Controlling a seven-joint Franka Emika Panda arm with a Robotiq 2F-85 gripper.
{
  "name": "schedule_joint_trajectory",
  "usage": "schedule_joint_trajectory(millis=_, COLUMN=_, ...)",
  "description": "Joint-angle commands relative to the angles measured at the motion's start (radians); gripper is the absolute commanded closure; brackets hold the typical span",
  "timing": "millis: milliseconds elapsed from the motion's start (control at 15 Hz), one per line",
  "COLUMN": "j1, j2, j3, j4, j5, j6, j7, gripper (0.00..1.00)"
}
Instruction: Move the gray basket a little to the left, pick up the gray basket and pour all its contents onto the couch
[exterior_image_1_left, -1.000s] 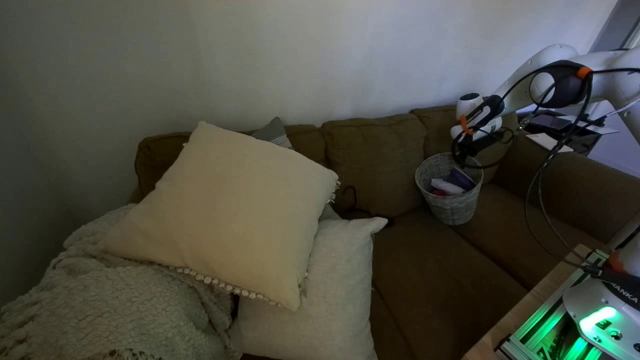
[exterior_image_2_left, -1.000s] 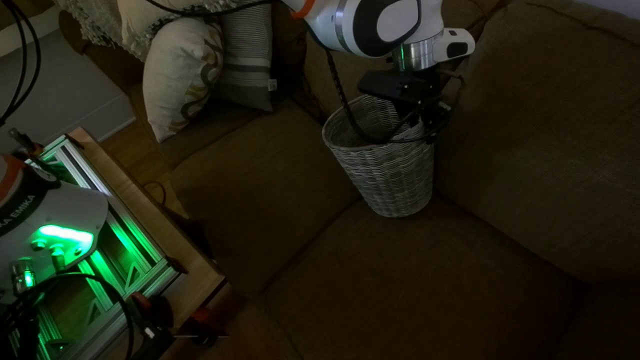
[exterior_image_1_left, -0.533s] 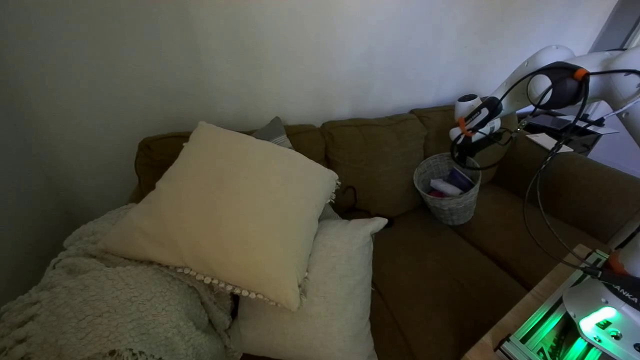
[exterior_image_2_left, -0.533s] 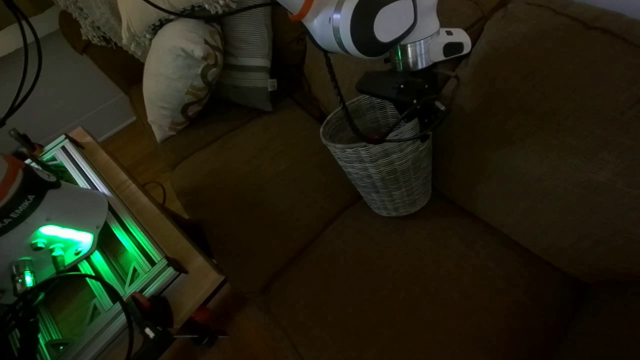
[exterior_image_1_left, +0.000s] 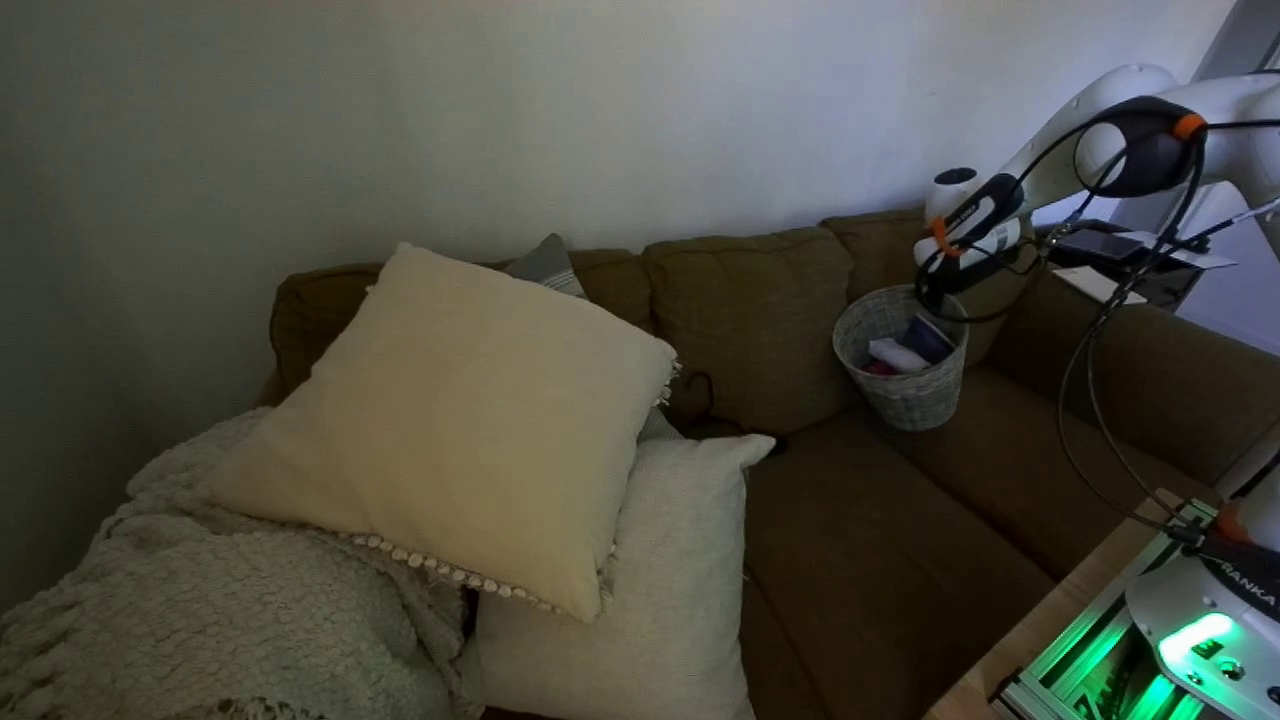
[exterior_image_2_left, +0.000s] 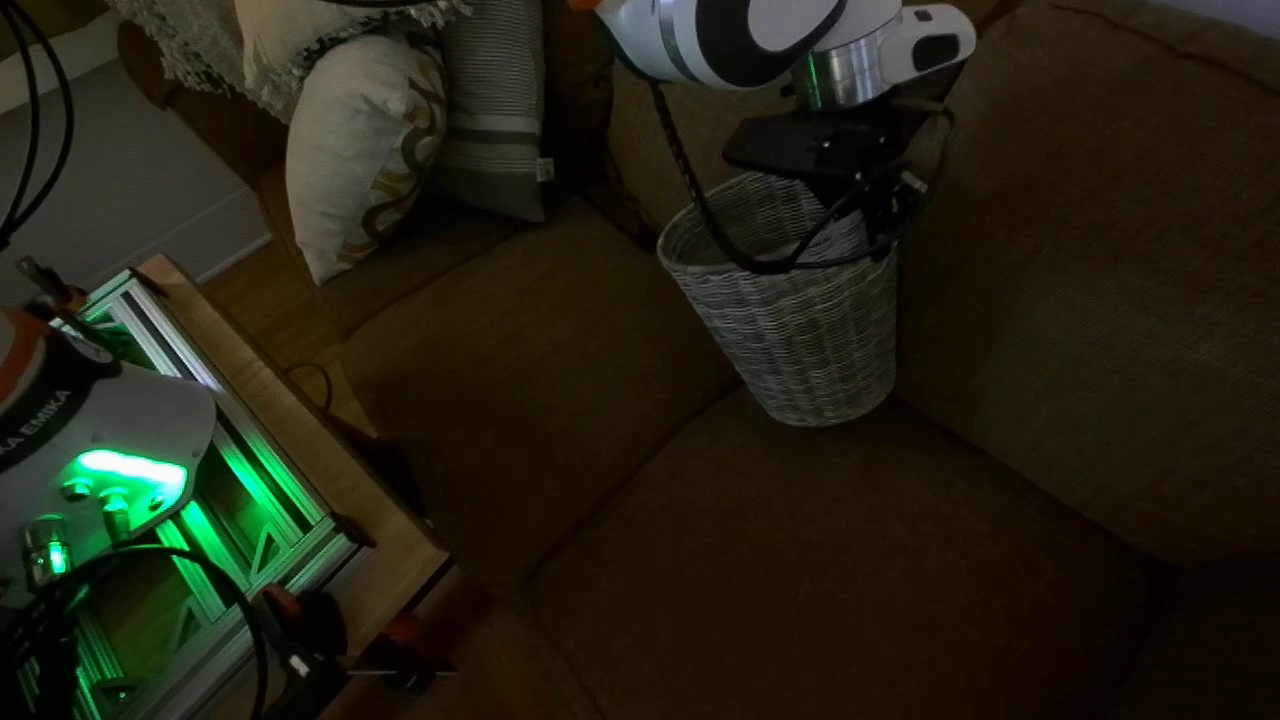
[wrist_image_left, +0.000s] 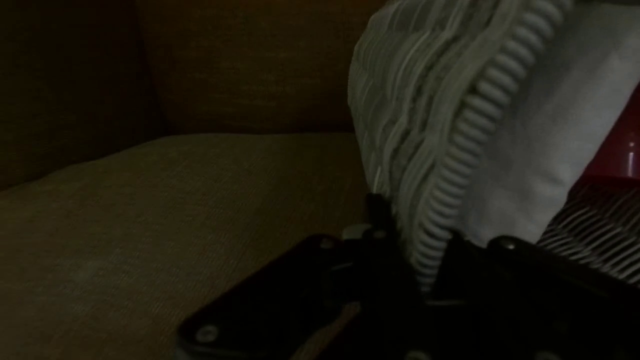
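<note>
One gray basket (exterior_image_2_left: 795, 325) below gripper (wrist_image_left: 417, 240), rim clamped between fingers (wrist_image_left: 387, 250).

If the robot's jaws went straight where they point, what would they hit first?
Likely the couch below, met by the bottom of the gray basket they grip; any gap between is unclear.

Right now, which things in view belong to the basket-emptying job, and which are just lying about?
Part of the job:
gray basket
end effector, shut on its rim
white cloth-like piece, purple packet and red item, all inside it
couch, where they should land

Just lying about:
large cream pillow
off-white pillow
fluffy blanket
gray striped pillow
</note>
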Motion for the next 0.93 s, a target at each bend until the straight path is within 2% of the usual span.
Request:
schedule_joint_trajectory(millis=0, j1=0.014, j2=-0.142, j3=-0.069, j4=-0.08, j5=-0.043, j6=0.104, j7=0.016, gripper=0.96)
schedule_joint_trajectory(millis=200, j1=0.065, j2=-0.206, j3=-0.171, j4=-0.101, j5=-0.115, j6=0.122, j7=0.042, gripper=0.96)
schedule_joint_trajectory(millis=467, j1=0.219, j2=-0.29, j3=-0.385, j4=-0.147, j5=-0.278, j6=0.145, j7=0.148, gripper=0.97)
schedule_joint_trajectory(millis=600, j1=0.33, j2=-0.325, j3=-0.513, j4=-0.174, j5=-0.385, j6=0.159, j7=0.234, gripper=0.96)
schedule_joint_trajectory(millis=867, j1=0.614, j2=-0.368, j3=-0.785, j4=-0.226, j5=-0.646, j6=0.115, j7=0.446, gripper=0.96)
